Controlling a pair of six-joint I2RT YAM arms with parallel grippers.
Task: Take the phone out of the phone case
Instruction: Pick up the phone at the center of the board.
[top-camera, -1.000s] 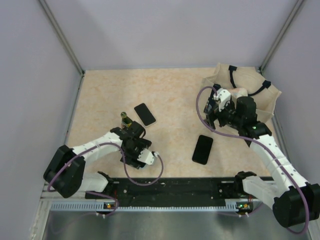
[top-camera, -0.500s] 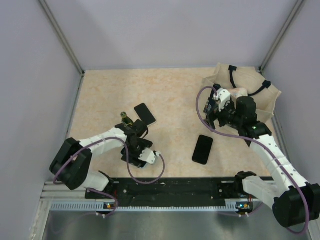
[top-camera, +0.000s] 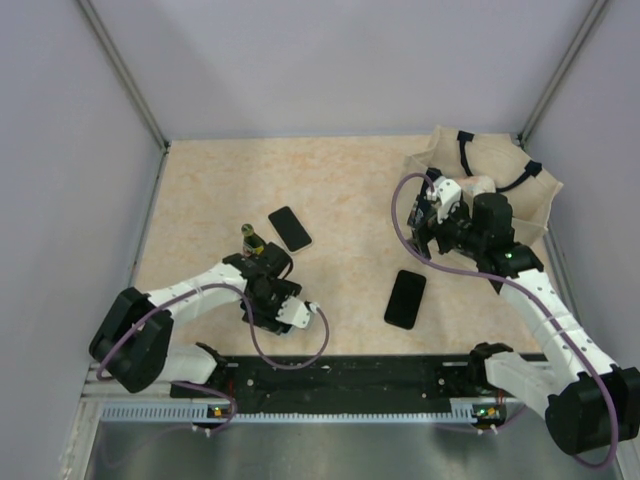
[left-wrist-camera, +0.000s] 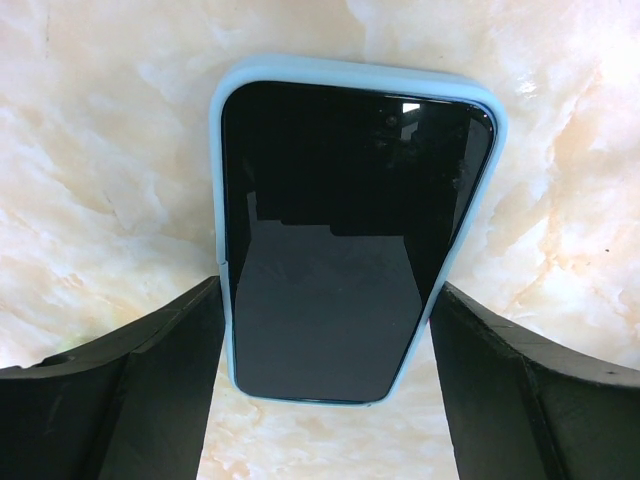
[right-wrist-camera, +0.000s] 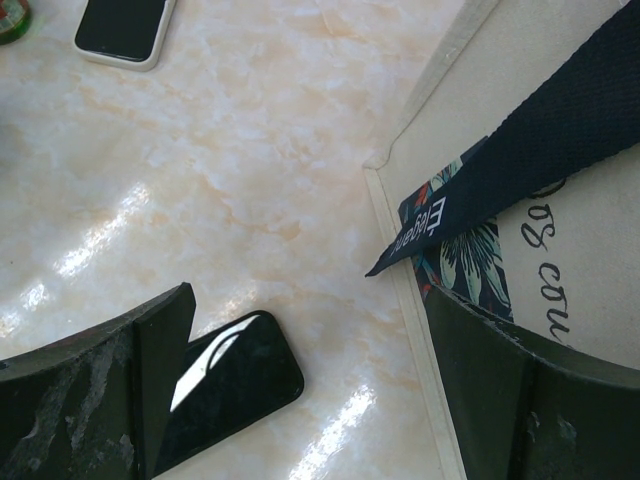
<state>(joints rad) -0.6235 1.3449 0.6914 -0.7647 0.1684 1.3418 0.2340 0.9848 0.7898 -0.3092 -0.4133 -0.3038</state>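
Observation:
The phone (top-camera: 290, 228) lies screen up in its light-blue phone case (left-wrist-camera: 228, 200) on the marbled table, left of centre. My left gripper (top-camera: 268, 258) grips the case at its near end. In the left wrist view the phone (left-wrist-camera: 345, 230) fills the middle, and the left gripper (left-wrist-camera: 330, 290) is closed on the case with a finger against each long edge. My right gripper (top-camera: 428, 218) hangs open and empty above the table, by the bag. In its wrist view the right gripper (right-wrist-camera: 308, 300) sees another, white-edged phone (right-wrist-camera: 122, 25) far off.
A bare black phone (top-camera: 406, 298) lies right of centre, also visible as the black phone (right-wrist-camera: 225, 385). A beige tote bag (top-camera: 530, 200) with dark straps sits at the back right. A small dark green object (top-camera: 249, 236) stands behind and to the left of the cased phone.
The left gripper's jaws have narrowed around the phone's near end. The left arm nudged toward the phone, then eased back slightly. The right arm has not moved.

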